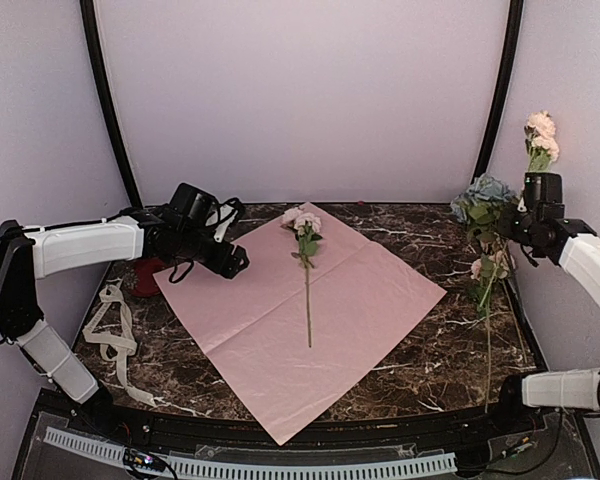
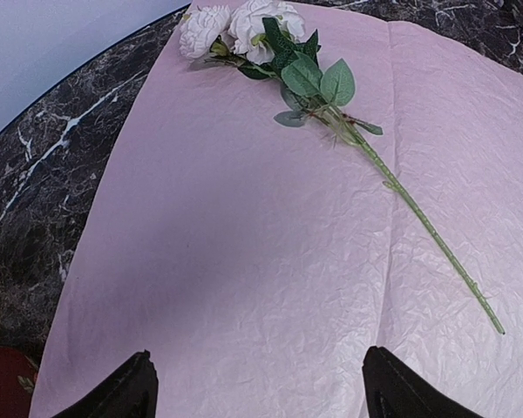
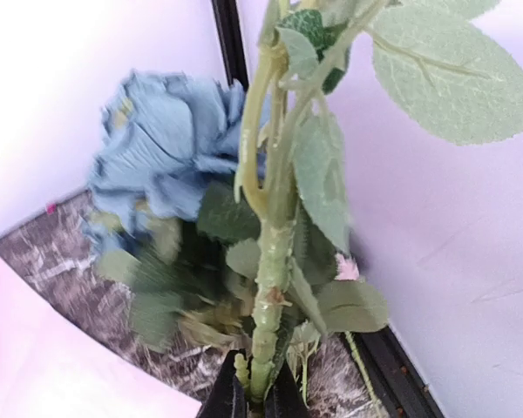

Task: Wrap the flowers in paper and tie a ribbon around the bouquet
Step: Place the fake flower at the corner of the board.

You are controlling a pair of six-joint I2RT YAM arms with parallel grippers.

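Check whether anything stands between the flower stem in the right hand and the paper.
Yes. The blue bloom and the leafy stems below it stand just left of the right hand and its stem, between them and the paper.

Left gripper point(image 1: 240, 262) hangs low at left, jaws wide; right gripper point(image 3: 254, 402) raised far right, jaws clamped

White arm shells point(image 1: 85, 245), black joints point(image 1: 10, 285), looping black cables point(image 1: 228, 212), black fingers point(image 2: 122, 392)
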